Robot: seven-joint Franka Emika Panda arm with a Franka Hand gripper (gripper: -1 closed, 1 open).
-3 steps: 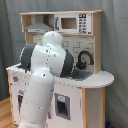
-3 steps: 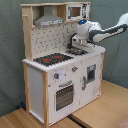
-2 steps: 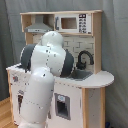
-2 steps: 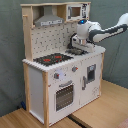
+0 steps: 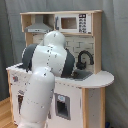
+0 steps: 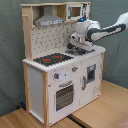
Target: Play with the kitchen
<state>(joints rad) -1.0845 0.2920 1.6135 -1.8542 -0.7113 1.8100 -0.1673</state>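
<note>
1. The kitchen (image 6: 60, 75) is a tall toy play kitchen in white and light wood. It stands on a wooden floor (image 6: 100, 110) in front of a grey curtain backdrop (image 6: 10, 50). It fills the middle of both exterior views.
2. In the second exterior view, a black stovetop (image 6: 52, 59) with red burner rings lies on the counter toward the second exterior view's left. An oven door (image 6: 64, 96) with a window sits below it, with round knobs just above the door.
3. A grey hood (image 6: 49, 20) hangs under the top shelf. A small microwave (image 5: 70, 23) sits on the top shelf beside it, and shows most clearly in the first exterior view.
4. In the first exterior view, a black faucet (image 5: 84, 59) curves over the sink area on the rounded white counter (image 5: 100, 79) at the first exterior view's right.
5. The white robot arm (image 5: 45, 75) stands close in front of the kitchen in the first exterior view and hides much of its left half.
6. In the second exterior view, the arm reaches in from the second exterior view's right. The gripper (image 6: 76, 46) hangs low over the sink end of the counter, right of the stovetop.
7. Whether the gripper's fingers are apart or together cannot be told.
</note>
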